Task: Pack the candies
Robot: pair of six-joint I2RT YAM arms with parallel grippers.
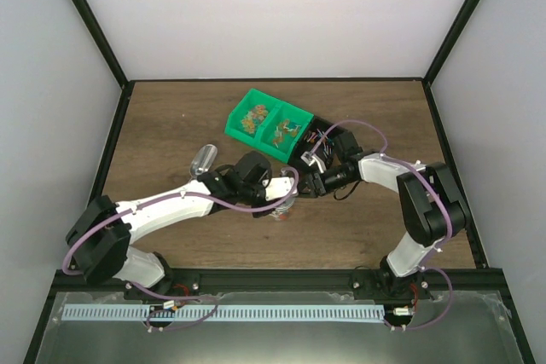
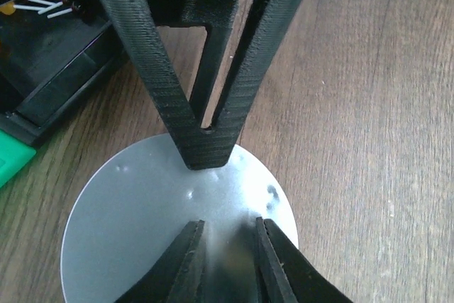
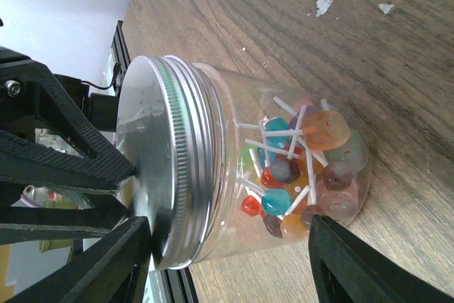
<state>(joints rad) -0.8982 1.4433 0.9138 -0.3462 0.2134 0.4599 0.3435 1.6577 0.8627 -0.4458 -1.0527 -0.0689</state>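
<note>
Left gripper [image 2: 228, 225] is down on the lid [image 2: 142, 239], fingers drawn in close with a slim gap between them and nothing in that gap. It isn't pinching anything. The tips sit on or just above the flat metal, near its middle. My read is that it's a hold-down, pinning the jar [image 3: 234, 104] to the counter [image 2: 369, 104] so it can't skate or tip while the other arm works.

Over to the right gripper [image 3: 230, 223]: jaws well apart and rolled on its side. One finger is up by the lid's rim, the other down by the jar's base. The jar is just beyond them, and neither finger visibly touches the glass. From the left wrist view a black ribbed finger lies across the far part of the lid, which I take to be that upper one. It looks like a grab being lined up, though whether for the lid or the whole jar I can't call.

Now the candies [image 3: 298, 175]: they're heaped in the bottom of the jar, little rounded heads on thin white sticks. I see red, blue, orange, brown and a few pale translucent ones, with the sticks criss-crossed every way. They fill roughly the lower half. The jar is clear, has its threaded silver lid on, and seems to stand upright. More candies sit in both compartments of the green bin [image 1: 252, 144] just behind it, too small to describe from overhead.
</note>
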